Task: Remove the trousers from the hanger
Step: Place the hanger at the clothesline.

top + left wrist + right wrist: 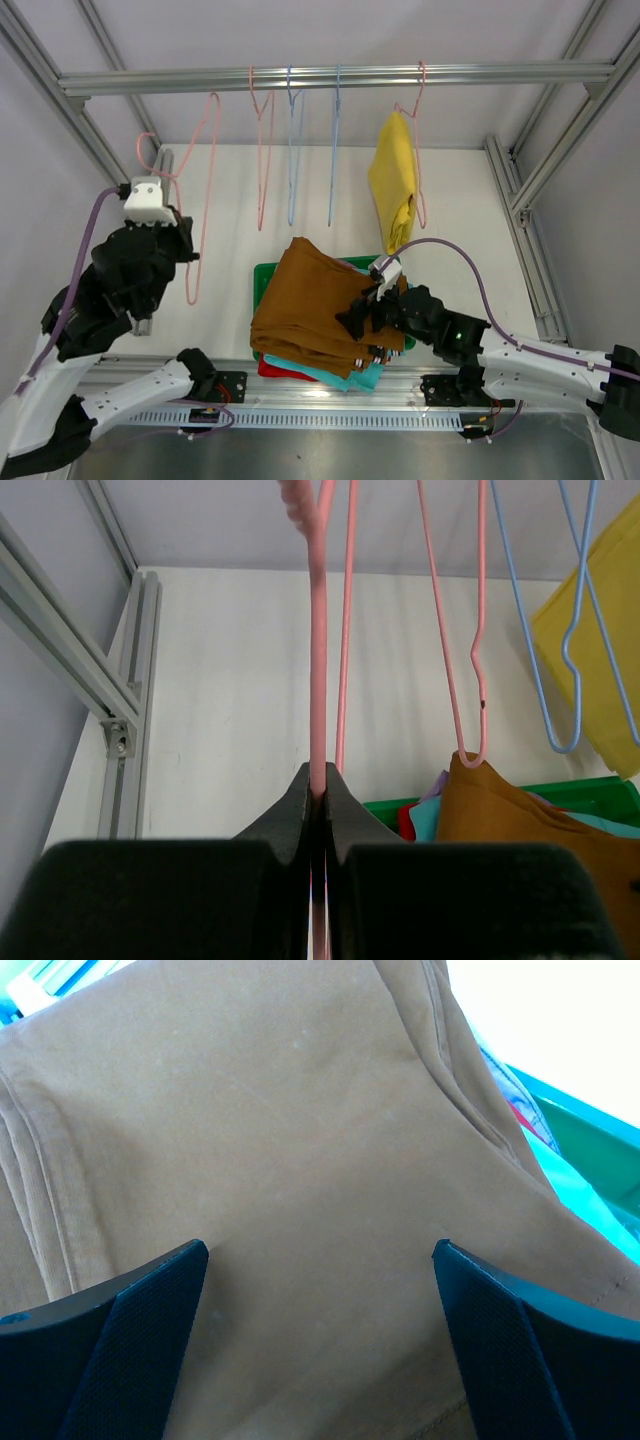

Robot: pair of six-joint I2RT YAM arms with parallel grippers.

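The yellow trousers (393,185) hang on a pink hanger on the rail at the right; they also show in the left wrist view (600,660). The brown trousers (305,305) lie on top of the pile in the green tray (264,272), with the red pair (275,371) and the teal pair (340,378) showing beneath. My left gripper (187,255) is shut on the wire of an empty pink hanger (318,680) at the left. My right gripper (320,1250) is open just above the brown trousers (300,1110), with nothing in it.
One empty pink hanger (263,150) and two empty blue hangers (292,150) hang from the metal rail (330,76) between the held hanger and the yellow pair. Aluminium frame posts (530,190) stand on both sides.
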